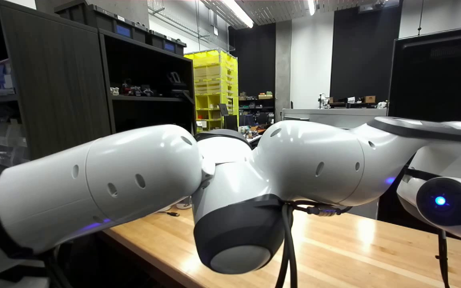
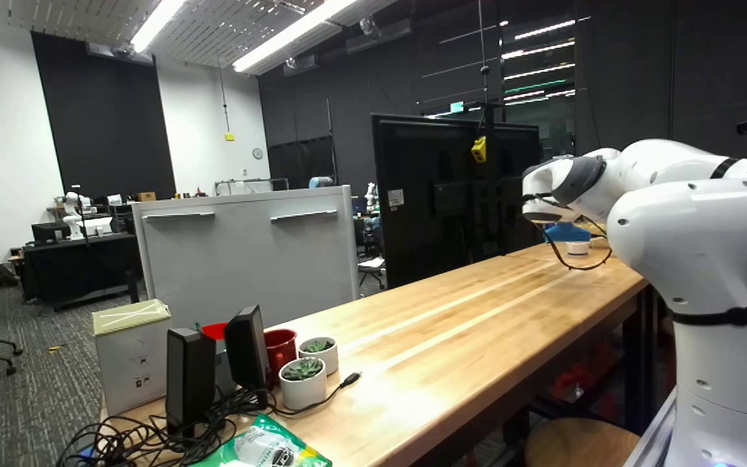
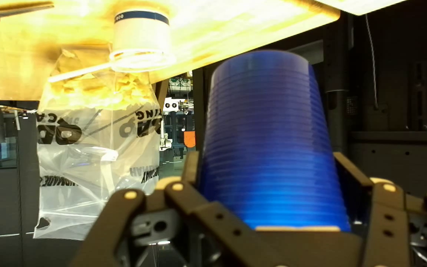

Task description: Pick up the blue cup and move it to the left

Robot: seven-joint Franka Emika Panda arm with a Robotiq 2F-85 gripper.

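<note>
While fingers [image 3: 353,170] clasp the blue cup [image 3: 271,144], the arm [image 2: 701,224] stands bent.

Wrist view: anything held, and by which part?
The blue cup; the gripper holds it by opposite sides of its wall, toward the wider end.

There are two speakers [image 2: 190,383] [image 2: 248,350], two potted plants [image 2: 303,386] [image 2: 320,355], one blue cup [image 3: 271,148], one white cup [image 3: 142,37].
</note>
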